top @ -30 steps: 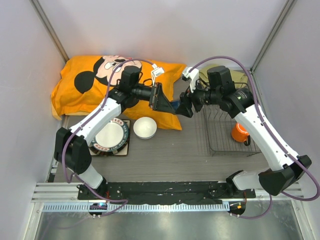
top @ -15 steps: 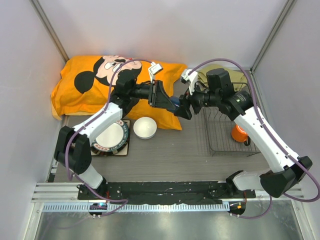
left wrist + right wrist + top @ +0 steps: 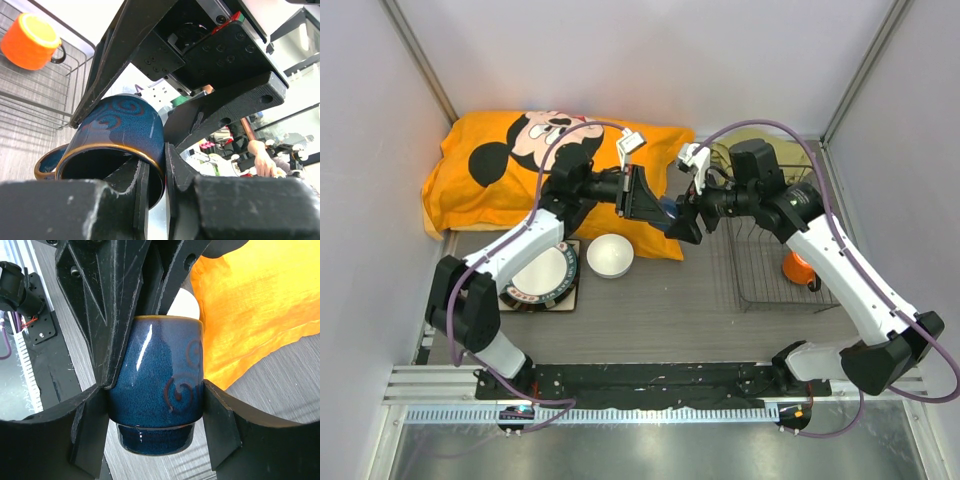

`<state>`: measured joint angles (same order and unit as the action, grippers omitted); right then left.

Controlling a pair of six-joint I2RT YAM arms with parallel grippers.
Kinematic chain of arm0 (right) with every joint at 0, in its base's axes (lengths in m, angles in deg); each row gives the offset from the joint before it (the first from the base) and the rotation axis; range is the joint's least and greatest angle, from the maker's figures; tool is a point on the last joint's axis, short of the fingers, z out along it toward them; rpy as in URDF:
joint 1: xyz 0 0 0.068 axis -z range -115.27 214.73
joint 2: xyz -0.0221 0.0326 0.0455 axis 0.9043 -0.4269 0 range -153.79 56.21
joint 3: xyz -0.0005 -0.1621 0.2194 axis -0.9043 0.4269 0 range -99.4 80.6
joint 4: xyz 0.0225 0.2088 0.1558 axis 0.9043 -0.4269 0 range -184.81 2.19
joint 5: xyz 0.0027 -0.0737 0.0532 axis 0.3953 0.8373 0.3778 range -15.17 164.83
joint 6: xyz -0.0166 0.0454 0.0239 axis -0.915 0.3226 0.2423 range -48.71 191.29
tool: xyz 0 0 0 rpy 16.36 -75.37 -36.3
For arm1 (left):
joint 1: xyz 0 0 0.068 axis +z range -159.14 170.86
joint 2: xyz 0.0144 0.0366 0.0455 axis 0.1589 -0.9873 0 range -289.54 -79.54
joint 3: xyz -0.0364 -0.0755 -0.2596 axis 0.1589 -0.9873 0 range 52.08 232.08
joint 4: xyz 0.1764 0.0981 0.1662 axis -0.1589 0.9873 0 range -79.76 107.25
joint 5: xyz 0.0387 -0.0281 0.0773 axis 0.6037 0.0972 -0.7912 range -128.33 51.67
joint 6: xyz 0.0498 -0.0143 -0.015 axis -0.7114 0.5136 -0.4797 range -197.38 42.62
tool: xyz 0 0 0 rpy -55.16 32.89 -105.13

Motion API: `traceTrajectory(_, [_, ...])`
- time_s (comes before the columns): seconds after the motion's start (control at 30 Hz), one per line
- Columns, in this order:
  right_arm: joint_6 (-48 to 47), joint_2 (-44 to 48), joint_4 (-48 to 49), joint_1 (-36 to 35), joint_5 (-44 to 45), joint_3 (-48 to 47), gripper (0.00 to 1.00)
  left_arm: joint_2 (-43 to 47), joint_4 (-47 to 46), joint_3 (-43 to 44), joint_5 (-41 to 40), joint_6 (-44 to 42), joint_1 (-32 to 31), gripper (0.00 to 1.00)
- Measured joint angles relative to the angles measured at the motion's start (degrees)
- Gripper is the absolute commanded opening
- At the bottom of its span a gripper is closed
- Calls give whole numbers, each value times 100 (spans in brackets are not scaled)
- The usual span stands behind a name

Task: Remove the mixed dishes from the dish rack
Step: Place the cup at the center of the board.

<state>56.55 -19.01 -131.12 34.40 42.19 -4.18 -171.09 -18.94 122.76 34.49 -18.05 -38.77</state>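
Closing within the last second, the left tool (image 3: 653, 203) has gone from spread wide to pinched on the small dark-blue cup (image 3: 667, 209). Its own wrist view shows one finger (image 3: 131, 181) inside the mouth and the other outside, clamping the gold-edged rim between them. Over the same second both arms stayed close together, so the two tools still meet in mid-air above the bench (image 3: 660, 310), just off the near corner of the orange cushion (image 3: 500, 170).

The right tool (image 3: 682, 222) has not changed its spread. Seen from its wrist, its two fingers press the cup's flanks, low on the body, with the cup held sideways between the arms. For this instant, then, the cup is gripped from both ends — it is well clear of the dish rack (image 3: 760, 290) and touches nothing else.

For the task this reads as a handover at its middle: the receiving grip looks made, the giving grip not yet let go. The likely next need is for the right tool to open before either arm pulls away, since a tug now would strain a thin rim pinch.

The white bowl (image 3: 610, 255) and the white plate with dark patterned rim (image 3: 542, 272) already lie on the bench at the left, while the orange mug (image 3: 800, 265) sits in the rack.
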Motion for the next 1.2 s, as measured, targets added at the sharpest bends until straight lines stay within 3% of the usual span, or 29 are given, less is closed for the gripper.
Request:
traceTrajectory(0.03, [-13, 0, -2, -2, -13, 7, 7, 31, 103, 0, -11, -96, 0, 0])
traceTrajectory(0.1, [-28, 0, -2, -11, -9, 28, 23, 70, 341, 9, -26, -282, 0, 0])
traceTrajectory(0.2, [-61, 33, 31, -35, 11, 151, 34, 122, 848, 44, -57, -673, 2, 0])
traceTrajectory(0.27, [-92, 87, 68, -44, 37, 267, 47, 166, 1266, 76, -120, -1014, 17, 0])
traceTrajectory(0.47, [-142, 302, 623, -157, 203, 675, 74, 319, 2138, 201, -190, -1779, 136, 0])
traceTrajectory(0.53, [-153, 363, 831, -199, 254, 791, 79, 372, 2361, 236, -190, -1969, 188, 0])
traceTrajectory(0.57, [-179, 404, 802, -208, 352, 822, 92, 411, 2520, 249, -210, -2068, 229, 0])
traceTrajectory(0.67, [-264, 774, 442, -50, 752, 1029, 100, 527, 3029, 249, -304, -2267, 678, 0])
traceTrajectory(0.77, [-313, 1038, 291, 57, 931, 1134, 100, 577, 3316, 249, -481, -2415, 1027, 0])
traceTrajectory(0.97, [-365, 1121, 138, 44, 1082, 1248, 100, 678, 3810, 251, -590, -2732, 960, 0])
traceTrajectory(1.2, [-442, 1154, 81, 44, 1637, 1268, 99, 686, 6000, 938, -1287, -4321, 922, 0])
